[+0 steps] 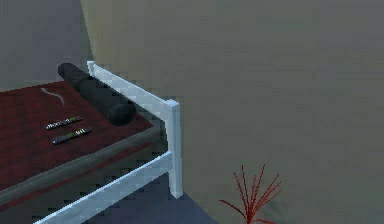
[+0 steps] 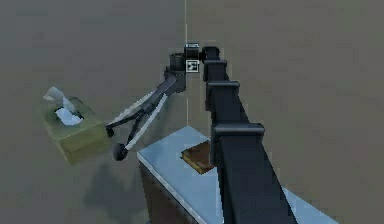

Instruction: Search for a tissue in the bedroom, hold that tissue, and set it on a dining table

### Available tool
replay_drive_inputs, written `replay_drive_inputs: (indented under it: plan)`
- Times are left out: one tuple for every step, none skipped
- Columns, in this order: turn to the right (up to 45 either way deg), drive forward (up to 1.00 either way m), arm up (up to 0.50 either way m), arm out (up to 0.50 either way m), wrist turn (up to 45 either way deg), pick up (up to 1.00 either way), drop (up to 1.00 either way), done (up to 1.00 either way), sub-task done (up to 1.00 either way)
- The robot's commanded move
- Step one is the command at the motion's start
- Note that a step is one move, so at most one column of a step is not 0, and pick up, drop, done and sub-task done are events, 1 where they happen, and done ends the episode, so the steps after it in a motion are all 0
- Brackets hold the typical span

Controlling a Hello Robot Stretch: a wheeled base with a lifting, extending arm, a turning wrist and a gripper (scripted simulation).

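Against bare wall, gripper holds tissue box at its tip (seemingly mid-air).

No readable words, numbers or brands anywhere, only black marks with no legible characters, on the small white squares, up and right of the gripper

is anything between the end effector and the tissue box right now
Nothing visible does. The tissue box hangs at the far end of the end effector, in front of the wall and clear of the blue-topped cabinet nearby.
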Motion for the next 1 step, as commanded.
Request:
replay_drive_inputs:
  plan:
    - [0.0, 0.0, 0.0, -0.4, 0.0, 0.0, 0.0, 0.0, 0.0]
